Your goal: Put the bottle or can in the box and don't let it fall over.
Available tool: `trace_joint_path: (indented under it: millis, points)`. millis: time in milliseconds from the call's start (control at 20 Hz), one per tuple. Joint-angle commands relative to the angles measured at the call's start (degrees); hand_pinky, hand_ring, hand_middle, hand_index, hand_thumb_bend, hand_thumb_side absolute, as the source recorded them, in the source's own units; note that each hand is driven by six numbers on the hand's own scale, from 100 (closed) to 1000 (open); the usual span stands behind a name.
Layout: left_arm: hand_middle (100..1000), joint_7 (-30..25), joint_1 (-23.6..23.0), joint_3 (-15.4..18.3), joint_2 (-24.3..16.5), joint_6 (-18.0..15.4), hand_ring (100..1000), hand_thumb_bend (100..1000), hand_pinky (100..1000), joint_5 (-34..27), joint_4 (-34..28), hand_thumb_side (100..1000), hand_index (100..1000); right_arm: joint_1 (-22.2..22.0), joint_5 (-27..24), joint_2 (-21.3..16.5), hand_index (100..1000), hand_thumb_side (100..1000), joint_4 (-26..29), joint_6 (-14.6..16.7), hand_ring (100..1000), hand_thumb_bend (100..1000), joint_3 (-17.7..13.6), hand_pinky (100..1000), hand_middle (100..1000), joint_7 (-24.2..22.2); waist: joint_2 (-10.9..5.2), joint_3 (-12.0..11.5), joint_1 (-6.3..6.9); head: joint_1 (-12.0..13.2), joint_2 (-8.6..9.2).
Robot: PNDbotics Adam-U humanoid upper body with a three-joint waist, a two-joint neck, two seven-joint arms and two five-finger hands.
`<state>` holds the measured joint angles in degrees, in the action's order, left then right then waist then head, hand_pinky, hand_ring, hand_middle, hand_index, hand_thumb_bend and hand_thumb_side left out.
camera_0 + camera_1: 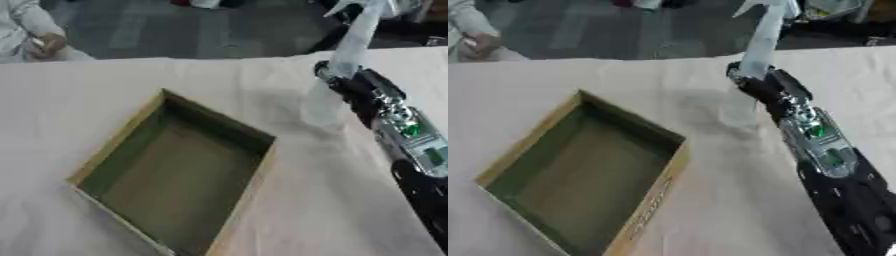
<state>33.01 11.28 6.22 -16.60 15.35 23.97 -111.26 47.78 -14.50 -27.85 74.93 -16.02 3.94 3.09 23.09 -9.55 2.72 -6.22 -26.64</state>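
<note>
A tall clear spray bottle [355, 42] stands upright at the back right of the table, its trigger head near the picture's top edge. My right hand [344, 81] is wrapped round its middle, fingers curled on it, with the arm running down to the lower right corner. The bottle's translucent lower body [320, 107] shows below the hand; I cannot tell whether its base touches the cloth. An open cardboard box [116, 136] with a dark, empty inside lies to the left of the bottle, set askew. My left hand shows in neither view.
A pale cloth [324, 215] covers the whole table. The table's far edge [175, 59] runs just behind the bottle, with dark floor beyond. My right forearm [820, 145] crosses the table's right side.
</note>
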Motion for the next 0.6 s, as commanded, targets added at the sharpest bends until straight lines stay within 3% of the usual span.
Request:
trace_joint_path:
  millis: [50,150,200,300,350,400,450,500,600]
  points:
    - [429,0.0,0.4,0.7,-0.6,-0.4,399,100,962,-0.2,-0.7,551,657,-0.1,-0.4,0.0,728,452,-1.9,1.4,766,100,0.2,899,720,1.0,-0.93,-0.2,0.12,-0.3,0.43]
    - [427,0.0,0.3,0.7,-0.6,-0.4,396,100,963,-0.3,-0.7,551,656,0.0,-0.6,0.2,630,470,-1.9,3.8,674,100,-0.1,889,620,2.5,-0.97,-0.3,0.1,-0.4,0.43]
    - [424,0.0,0.3,0.7,-0.6,-0.4,393,100,964,-0.3,-0.7,551,653,0.2,-0.7,0.3,484,470,-1.7,5.3,523,100,-0.1,860,482,3.7,-1.02,-0.3,0.06,-0.4,0.38]
    - [423,-0.1,0.3,0.7,-0.5,-0.5,391,100,965,-0.4,-0.7,551,652,0.6,-1.0,0.3,352,470,-1.0,8.4,385,100,0.1,824,355,5.8,-1.11,-0.3,-0.02,-0.4,0.33]
    - [423,-0.1,0.3,0.7,-0.5,-0.5,391,100,965,-0.3,-0.7,551,652,0.7,-1.2,0.2,352,470,-0.6,9.8,385,100,0.3,824,355,6.6,-1.15,-0.4,-0.06,-0.4,0.33]
    - [421,-0.1,0.3,0.7,-0.5,-0.5,389,100,965,-0.3,-0.7,552,650,0.9,-1.2,0.1,247,470,-0.4,10.9,274,100,0.4,793,253,7.3,-1.21,-0.4,-0.09,-0.4,0.3]
    - [420,-0.2,0.4,0.7,-0.5,-0.5,389,100,965,-0.3,-0.7,552,650,1.2,-1.1,0.0,234,470,-0.1,11.9,263,100,0.6,790,242,7.9,-1.26,-0.4,-0.13,-0.3,0.29]
    - [419,-0.2,0.3,0.7,-0.5,-0.6,388,100,965,-0.3,-0.7,552,648,1.4,-0.9,-0.1,174,470,0.2,12.8,196,100,0.7,770,173,8.4,-1.34,-0.5,-0.18,-0.3,0.2]
    - [418,-0.2,0.3,0.8,-0.5,-0.6,386,100,966,-0.3,-0.7,552,647,1.7,-0.8,-0.2,146,470,0.9,13.9,176,100,1.0,737,129,9.3,-1.49,-0.6,-0.26,-0.3,-0.02]
